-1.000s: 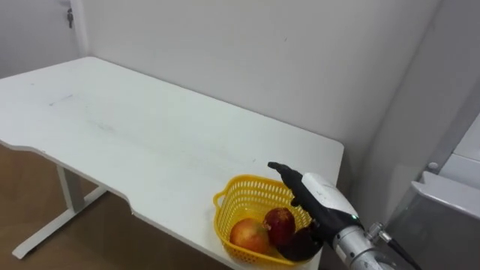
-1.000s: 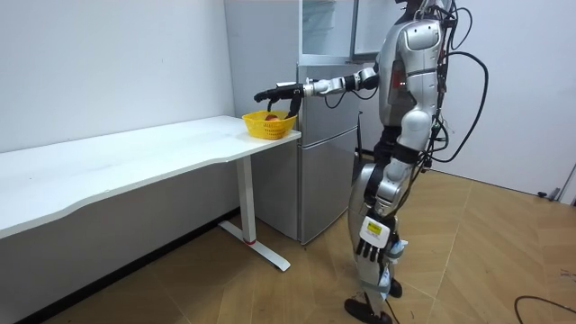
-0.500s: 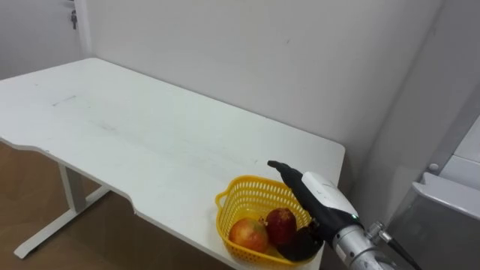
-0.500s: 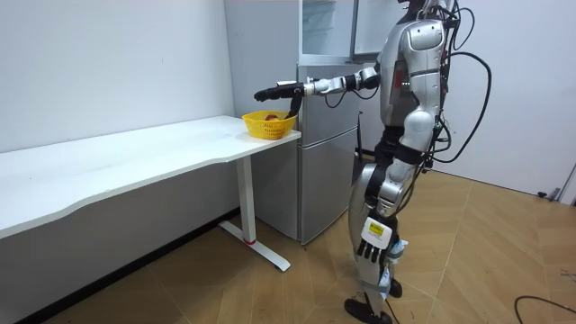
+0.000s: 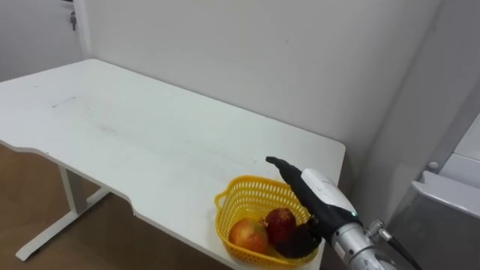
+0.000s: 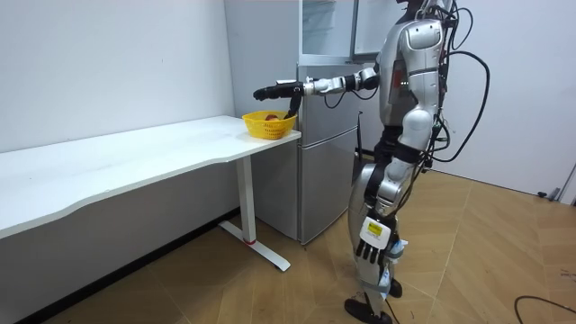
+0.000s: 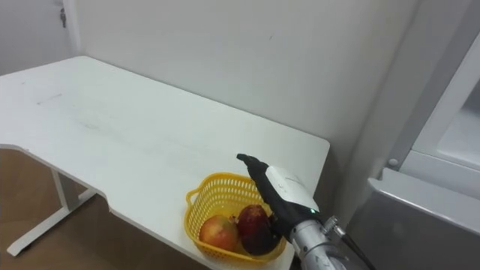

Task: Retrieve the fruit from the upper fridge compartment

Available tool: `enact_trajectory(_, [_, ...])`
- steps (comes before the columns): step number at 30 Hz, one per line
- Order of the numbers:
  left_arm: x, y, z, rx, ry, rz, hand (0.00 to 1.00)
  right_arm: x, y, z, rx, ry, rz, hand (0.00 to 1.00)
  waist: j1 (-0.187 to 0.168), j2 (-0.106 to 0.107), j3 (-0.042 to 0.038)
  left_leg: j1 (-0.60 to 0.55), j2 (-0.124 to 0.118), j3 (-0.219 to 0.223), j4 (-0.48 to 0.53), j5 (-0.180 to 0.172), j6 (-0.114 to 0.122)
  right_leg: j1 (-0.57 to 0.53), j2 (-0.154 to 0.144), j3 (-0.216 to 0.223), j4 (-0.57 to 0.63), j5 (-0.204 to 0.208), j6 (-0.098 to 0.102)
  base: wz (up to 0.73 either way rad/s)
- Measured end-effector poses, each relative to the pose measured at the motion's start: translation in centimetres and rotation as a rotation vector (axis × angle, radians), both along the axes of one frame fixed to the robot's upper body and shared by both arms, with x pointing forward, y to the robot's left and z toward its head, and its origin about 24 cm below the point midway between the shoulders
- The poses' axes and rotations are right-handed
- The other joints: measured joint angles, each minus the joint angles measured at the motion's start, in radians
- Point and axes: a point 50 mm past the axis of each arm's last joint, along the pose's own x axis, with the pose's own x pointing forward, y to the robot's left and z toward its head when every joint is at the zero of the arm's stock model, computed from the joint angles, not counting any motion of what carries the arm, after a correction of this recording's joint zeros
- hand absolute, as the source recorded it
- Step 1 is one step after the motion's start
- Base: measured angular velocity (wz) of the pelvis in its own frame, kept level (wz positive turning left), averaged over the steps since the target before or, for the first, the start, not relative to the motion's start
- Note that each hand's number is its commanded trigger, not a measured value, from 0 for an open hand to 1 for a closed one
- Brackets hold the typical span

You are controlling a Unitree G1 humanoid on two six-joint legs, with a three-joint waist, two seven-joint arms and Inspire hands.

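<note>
- The right hand (image 5: 321, 199) hangs over the yellow basket (image 5: 227, 217) with its fingers stretched forward and apart — relaxed, gripping nothing that can be seen.
- A dark part under the palm reaches down inside the basket, right beside a dark red fruit (image 5: 279, 223); whether it touches that fruit cannot be told.
- A second, orange-red fruit (image 5: 250, 234) lies against the red one, toward the basket's front.
- The basket stands on the white bench (image 5: 150, 142), at the corner nearest the fridge (image 6: 324, 153), close to both the front edge and the end edge.
- To the robot's left of the basket the bench top runs long and wide; the wall (image 5: 247, 52) rises behind its far edge.
- In the room view the robot stands upright on the wooden floor (image 6: 270, 288) beside the fridge — right arm held out level, left hand (image 6: 371, 236) low beside its leg.
- The fridge's upper door (image 6: 326, 27) stands open above the outstretched arm.
</note>
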Motion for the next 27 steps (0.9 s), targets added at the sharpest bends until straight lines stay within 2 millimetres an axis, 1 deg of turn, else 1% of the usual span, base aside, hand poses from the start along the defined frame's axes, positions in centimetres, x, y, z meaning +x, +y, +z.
enact_trajectory(1, [0.0, 0.0, 0.0, 0.0, 0.0, 0.0, 0.0, 0.0, 0.1, 0.2, 0.004, -0.007, 0.003, 0.0, -0.002, 0.003, -0.0013, 0.001, 0.0, 0.003, 0.0, 0.0, 0.0, 0.0, -0.001, 0.0, 0.0, 0.0, 0.0, -0.04])
enact_trajectory(2, [-0.1, -0.1, 0.0, -0.001, -0.001, 0.002, 0.0, -0.1, 0.2, 0.6, 0.011, -0.024, 0.013, 0.0, -0.004, 0.01, -0.0052, 0.001, 0.001, 0.011, 0.0, 0.0, 0.0, -0.002, -0.001, 0.001, 0.0, 0.0, 0.0, -0.09])
enact_trajectory(3, [-0.3, -0.1, 0.0, -0.003, -0.003, 0.005, 0.0, -0.2, 0.6, 1.2, 0.034, -0.042, 0.028, 0.0, -0.007, 0.015, -0.0065, 0.004, 0.001, 0.013, -0.001, 0.0, 0.0, -0.001, -0.001, 0.003, 0.0, 0.0, 0.0, -0.09])
enact_trajectory(7, [-1.4, -0.6, -0.2, -0.013, 0.014, 0.008, 0.0, -0.7, 1.4, 3.1, 0.1, -0.102, 0.071, 0.0, -0.042, 0.027, -0.0074, 0.02, 0.001, 0.013, 0.001, 0.0, 0.0, 0.017, -0.001, 0.011, 0.0, 0.0, 0.0, -0.01])
enact_trajectory(9, [-1.9, -1.0, -0.3, -0.023, 0.023, 0.013, 0.0, -1.0, 1.5, 5.2, 0.139, -0.187, 0.092, 0.0, -0.056, 0.032, -0.0059, 0.023, 0.001, 0.02, 0.001, 0.0, 0.0, 0.016, -0.001, 0.022, 0.0, 0.0, 0.0, -0.08])
enact_trajectory(10, [-2.0, -1.0, -0.3, -0.026, 0.024, 0.016, 0.0, -1.1, 1.4, 5.7, 0.151, -0.21, 0.093, 0.0, -0.06, 0.037, -0.0044, 0.024, 0.002, 0.023, 0.0, 0.0, 0.0, 0.017, -0.001, 0.024, 0.0, 0.0, 0.0, -0.09])
enact_trajectory(12, [-2.1, -1.0, -0.2, -0.029, 0.015, 0.032, 0.0, -1.8, 0.8, 7.4, 0.221, -0.292, 0.086, 0.0, -0.067, 0.046, -0.008, 0.033, 0.007, 0.025, -0.01, 0.0, 0.0, 0.021, 0.0, 0.028, 0.0, 0.0, 0.0, -0.05])
enact_trajectory(13, [-2.2, -1.0, -0.2, -0.029, 0.016, 0.034, 0.0, -2.0, 0.7, 7.8, 0.242, -0.308, 0.088, 0.0, -0.073, 0.049, -0.009, 0.037, 0.007, 0.026, -0.014, 0.0, 0.0, 0.025, 0.0, 0.027, 0.0, 0.0, 0.0, -0.04])
enact_trajectory(14, [-2.5, -1.1, -0.3, -0.029, 0.021, 0.038, 0.0, -2.3, 0.8, 8.2, 0.279, -0.322, 0.103, 0.0, -0.082, 0.058, -0.0091, 0.049, 0.007, 0.028, -0.019, 0.0, 0.0, 0.035, 0.0, 0.03, 0.001, 0.0, 0.0, -0.11])
enact_trajectory(15, [-2.7, -1.1, -0.3, -0.026, 0.021, 0.04, 0.0, -2.8, 0.7, 8.4, 0.321, -0.327, 0.116, 0.0, -0.086, 0.064, -0.0179, 0.056, 0.011, 0.038, -0.029, 0.0, 0.0, 0.035, 0.001, 0.041, 0.001, 0.0, 0.0, -0.18])
enact_trajectory(16, [-2.8, -1.2, -0.3, -0.023, 0.021, 0.044, 0.0, -3.0, 0.7, 8.6, 0.34, -0.332, 0.12, 0.0, -0.089, 0.066, -0.0212, 0.062, 0.012, 0.046, -0.034, 0.0, 0.0, 0.036, 0.001, 0.048, 0.001, 0.0, 0.0, -0.28])
enact_trajectory(17, [-3.3, -1.3, -0.3, -0.022, 0.028, 0.058, 0.0, -3.3, 0.4, 8.8, 0.377, -0.343, 0.124, 0.0, -0.094, 0.071, -0.0207, 0.069, 0.015, 0.052, -0.036, 0.0, 0.0, 0.04, 0.002, 0.054, 0.001, 0.0, 0.0, -0.16])
enact_trajectory(18, [-3.6, -1.4, -0.4, -0.026, 0.03, 0.066, 0.0, -3.5, 0.2, 9.0, 0.393, -0.354, 0.12, 0.0, -0.114, 0.074, -0.0205, 0.075, 0.015, 0.053, -0.036, 0.0, 0.0, 0.044, 0.001, 0.055, 0.001, 0.0, 0.0, -0.11])
enact_trajectory(20, [-3.4, -1.6, -0.4, -0.036, 0.022, 0.065, 0.0, -4.1, -0.7, 9.2, 0.423, -0.373, 0.098, 0.0, -0.135, 0.074, -0.021, 0.088, 0.016, 0.058, -0.035, 0.0, 0.0, 0.049, 0.001, 0.055, 0.001, 0.0, 0.0, -0.04])
enact_trajectory(22, [-3.4, -1.8, -0.4, -0.043, 0.019, 0.064, 0.0, -5.2, -1.5, 9.5, 0.454, -0.402, 0.079, 0.0, -0.144, 0.078, -0.0205, 0.089, 0.017, 0.065, -0.036, 0.0, 0.0, 0.048, 0.002, 0.061, 0.001, 0.0, 0.0, -0.13])
enact_trajectory(23, [-3.4, -1.8, -0.4, -0.044, 0.014, 0.064, 0.0, -5.9, -1.9, 9.7, 0.466, -0.426, 0.075, 0.0, -0.157, 0.077, -0.0211, 0.088, 0.018, 0.072, -0.038, -0.001, 0.0, 0.045, 0.005, 0.078, 0.002, 0.0, 0.0, -0.19])
enact_trajectory(24, [-3.5, -1.9, -0.4, -0.045, 0.014, 0.065, 0.0, -6.5, -2.0, 10.0, 0.474, -0.451, 0.073, 0.0, -0.17, 0.079, -0.0213, 0.087, 0.019, 0.077, -0.041, -0.001, 0.0, 0.041, 0.006, 0.083, 0.002, 0.0, 0.0, -0.18])
enact_trajectory(25, [-3.5, -1.9, -0.4, -0.045, 0.014, 0.065, 0.0, -6.7, -2.1, 10.2, 0.479, -0.464, 0.072, 0.0, -0.177, 0.08, -0.0213, 0.087, 0.019, 0.079, -0.045, -0.001, 0.0, 0.038, 0.007, 0.087, 0.003, 0.0, 0.0, -0.19])
enact_trajectory(26, [-3.5, -1.9, -0.4, -0.045, 0.015, 0.065, 0.0, -7.2, -2.5, 10.5, 0.489, -0.492, 0.064, 0.0, -0.19, 0.083, -0.0212, 0.087, 0.019, 0.084, -0.052, -0.001, 0.0, 0.032, 0.01, 0.1, 0.004, 0.001, -0.001, -0.2])
enact_trajectory(27, [-3.5, -1.9, -0.5, -0.047, 0.015, 0.063, 0.0, -7.8, -2.8, 10.7, 0.5, -0.517, 0.053, 0.0, -0.199, 0.083, -0.0227, 0.092, 0.02, 0.094, -0.052, -0.001, 0.0, 0.032, 0.016, 0.109, 0.004, 0.001, -0.001, -0.23])
